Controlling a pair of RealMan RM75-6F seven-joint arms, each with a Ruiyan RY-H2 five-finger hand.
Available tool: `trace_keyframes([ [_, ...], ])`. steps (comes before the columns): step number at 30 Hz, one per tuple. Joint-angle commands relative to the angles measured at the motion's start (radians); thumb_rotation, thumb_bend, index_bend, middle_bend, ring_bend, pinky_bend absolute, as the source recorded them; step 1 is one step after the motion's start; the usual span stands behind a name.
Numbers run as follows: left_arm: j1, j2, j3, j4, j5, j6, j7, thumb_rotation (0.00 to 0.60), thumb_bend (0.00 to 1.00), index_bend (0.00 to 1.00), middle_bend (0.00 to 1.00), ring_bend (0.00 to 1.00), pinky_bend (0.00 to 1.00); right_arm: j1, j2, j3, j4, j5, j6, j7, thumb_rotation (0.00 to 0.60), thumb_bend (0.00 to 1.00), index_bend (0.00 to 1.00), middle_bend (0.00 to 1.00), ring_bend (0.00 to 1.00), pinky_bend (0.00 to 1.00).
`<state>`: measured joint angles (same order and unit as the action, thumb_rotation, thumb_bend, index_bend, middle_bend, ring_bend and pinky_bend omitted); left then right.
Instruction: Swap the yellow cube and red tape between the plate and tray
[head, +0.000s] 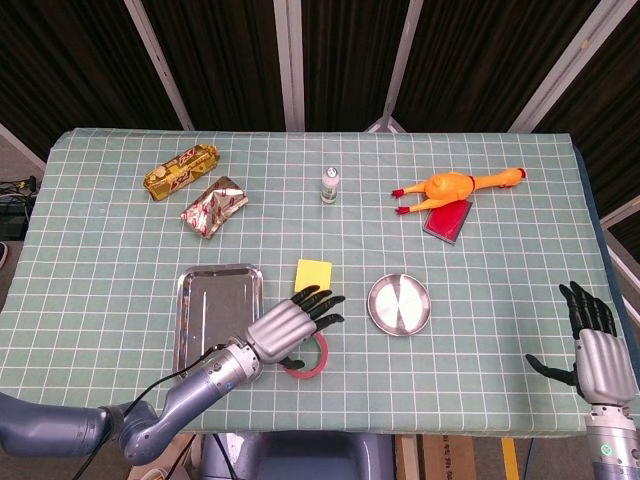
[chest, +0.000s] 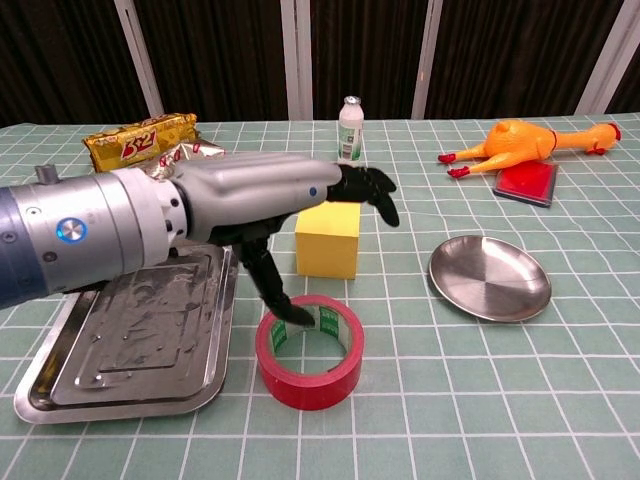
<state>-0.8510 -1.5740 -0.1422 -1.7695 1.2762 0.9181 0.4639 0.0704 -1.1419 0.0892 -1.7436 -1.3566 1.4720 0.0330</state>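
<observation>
2 task items off their carriers: red tape (chest: 309, 351) flat near tabletop front edge, yellow cube (chest: 328, 241) behind it. My left hand (chest: 300, 195) released, fingers spread above tape; right hand (head: 590, 345) idle, spread. Tray (chest: 120, 340) and plate (chest: 489, 277) bare. Next, I judge: grasp cube, carry to tray.

Setting. The surface (head: 120, 250) is a rectangular table spread with a pale green cloth ruled in a white square grid; the cloth reaches every visible edge. Behind it hangs a dark, vertically pleated backdrop (head: 220, 60), crossed by pale slanted and upright struts (head: 288, 60). Bare grey floor (head: 12, 165) shows beyond the left edge, where dark cabling and equipment (head: 14, 205) lie. Below the near edge a brown cardboard box (head: 450, 458) stands on the floor. Lighting is even and diffuse, casting only soft shadows.
</observation>
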Motion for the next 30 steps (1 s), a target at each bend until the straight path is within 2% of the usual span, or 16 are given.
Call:
trace_keyframes([
  [1, -0.011, -0.046, -0.03, 0.07, 0.009, 0.041, 0.04, 0.6, 0.01, 0.19, 0.0, 0.0, 0.0, 0.0, -0.003, 0.003, 0.003, 0.006, -0.004, -0.003, 0.6, 0.0, 0.0, 0.0, 0.0, 0.0],
  [7, -0.06, -0.119, -0.074, 0.185, -0.042, 0.027, 0.072, 0.6, 0.01, 0.19, 0.0, 0.0, 0.0, 0.001, -0.008, 0.01, 0.006, 0.02, -0.013, -0.015, 0.6, 0.0, 0.0, 0.0, 0.0, 0.0],
  [13, -0.093, -0.183, -0.096, 0.303, -0.077, 0.006, 0.06, 0.6, 0.01, 0.19, 0.0, 0.0, 0.0, -0.001, -0.008, 0.016, 0.006, 0.032, -0.017, -0.019, 0.6, 0.0, 0.0, 0.0, 0.0, 0.0],
  [24, -0.129, -0.276, -0.104, 0.483, -0.098, -0.011, 0.016, 0.6, 0.01, 0.19, 0.0, 0.0, 0.02, -0.003, -0.005, 0.02, 0.005, 0.038, -0.027, -0.014, 0.6, 0.0, 0.0, 0.0, 0.0, 0.0],
  [28, -0.136, -0.298, -0.106, 0.524, -0.112, -0.015, 0.016, 0.6, 0.11, 0.2, 0.03, 0.0, 0.1, -0.004, -0.004, 0.023, 0.004, 0.04, -0.029, -0.011, 0.6, 0.0, 0.0, 0.0, 0.0, 0.0],
  [30, -0.138, -0.31, -0.106, 0.546, -0.103, -0.007, 0.004, 0.6, 0.13, 0.2, 0.04, 0.0, 0.11, -0.005, -0.004, 0.024, 0.002, 0.042, -0.03, -0.009, 0.6, 0.0, 0.0, 0.0, 0.0, 0.0],
])
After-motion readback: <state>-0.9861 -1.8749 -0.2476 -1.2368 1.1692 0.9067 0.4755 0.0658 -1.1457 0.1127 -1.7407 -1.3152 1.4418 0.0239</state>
